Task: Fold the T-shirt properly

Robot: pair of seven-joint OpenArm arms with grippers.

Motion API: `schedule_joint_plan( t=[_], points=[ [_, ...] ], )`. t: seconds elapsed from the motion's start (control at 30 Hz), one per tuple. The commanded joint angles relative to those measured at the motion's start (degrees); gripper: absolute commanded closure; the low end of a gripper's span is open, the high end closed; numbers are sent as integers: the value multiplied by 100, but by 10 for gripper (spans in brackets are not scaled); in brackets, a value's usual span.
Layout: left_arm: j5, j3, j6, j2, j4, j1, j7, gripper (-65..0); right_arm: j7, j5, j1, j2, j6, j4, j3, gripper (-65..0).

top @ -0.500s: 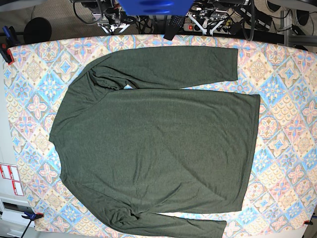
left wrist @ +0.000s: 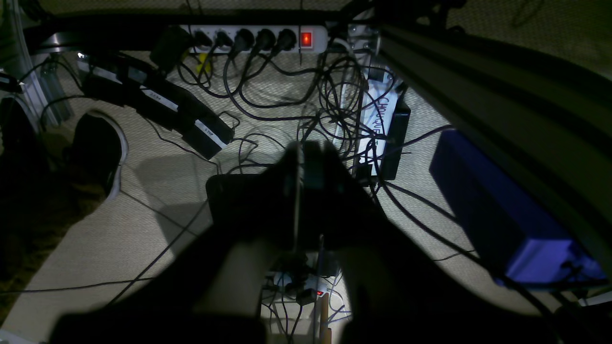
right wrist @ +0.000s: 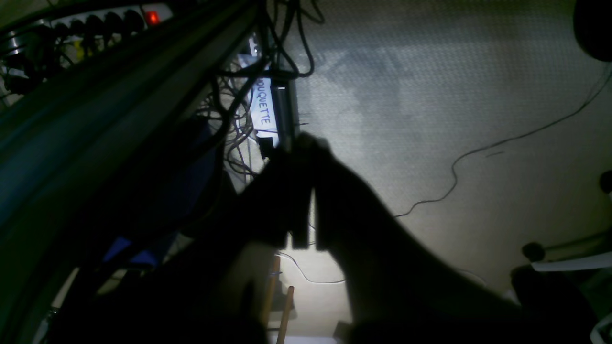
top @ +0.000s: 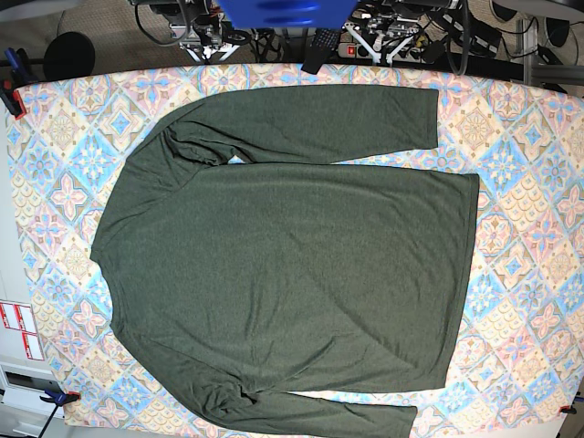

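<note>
You have the dark olive-green long-sleeved knit T-shirt spread flat across the middle of the patterned pastel-tiled tabletop, collar toward the frame's left, hem toward the right, so its long axis runs left to right. One sleeve lies along the top edge, the other along the bottom.

Both arms appear at the top edge of the base view. The left end effector and right end effector both hang off the tabletop's far edge above floor cables, fingers together on nothing. Neither looks nearer; the top sleeve is closest to both.

Nothing differs from the earlier frame.
</note>
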Motion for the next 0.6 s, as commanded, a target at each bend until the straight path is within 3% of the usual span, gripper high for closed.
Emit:
schedule_joint_plan(
  t=[0.0,0.57],
  points=[
    [-3,-12,16,18,19,19,-43,0,22,-23,7,2,-16,30,-8,0],
    [-3,6,16,18,28,98,-43,0,22,-23,-19,2,-16,30,-8,0]
  ],
)
